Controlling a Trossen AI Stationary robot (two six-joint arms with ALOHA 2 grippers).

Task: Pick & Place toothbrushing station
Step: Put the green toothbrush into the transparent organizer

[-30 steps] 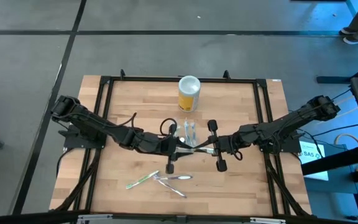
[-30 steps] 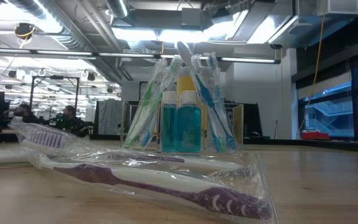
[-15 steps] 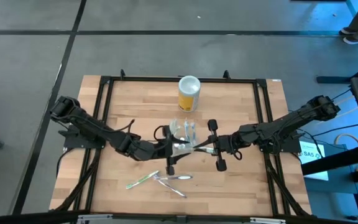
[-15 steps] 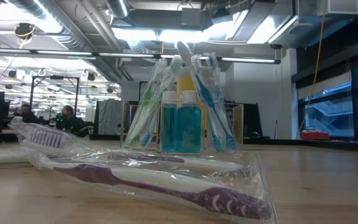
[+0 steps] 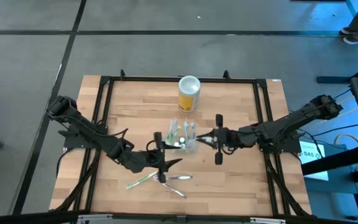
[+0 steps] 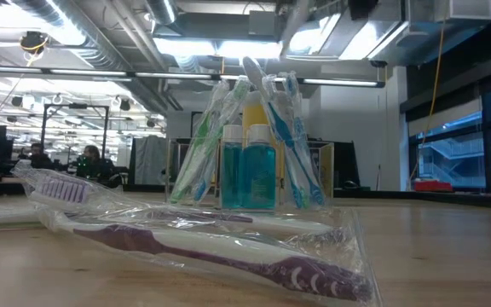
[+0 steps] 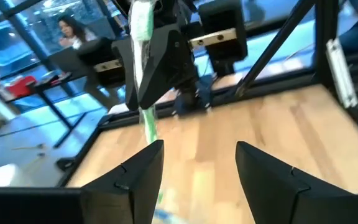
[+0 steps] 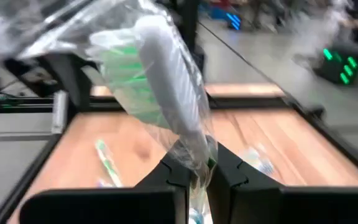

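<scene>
The right gripper (image 8: 192, 171) has its jaws clamped on a wrapped green-and-white toothbrush (image 8: 166, 93); the left gripper (image 7: 194, 165) has its jaws apart with nothing between them.

From above, the count is two arms and one toothbrushing station (image 5: 183, 134), a small clear container near the middle of the table (image 5: 253, 186). One yellow canister with a white lid (image 5: 189, 93) sits at its twelve o'clock, well apart. Three loose wrapped toothbrushes lie at the station's six to seven o'clock: one green (image 5: 143, 180) and two purple ones (image 5: 174, 178). The right gripper (image 5: 205, 139) is at the station's three o'clock, just beside it; the left gripper (image 5: 166, 167) is at its seven o'clock, near the loose brushes.

The low view shows what the overhead one cannot: the station's two front bottles hold blue-green liquid (image 6: 247, 175), standing upright side by side, with wrapped toothbrushes leaning at either side; their number cannot be told. A purple wrapped toothbrush (image 6: 228, 256) lies in front, and people sit far back in the room. The left wrist view alone shows the right gripper head-on, the green brush (image 7: 143, 74) hanging from it.
</scene>
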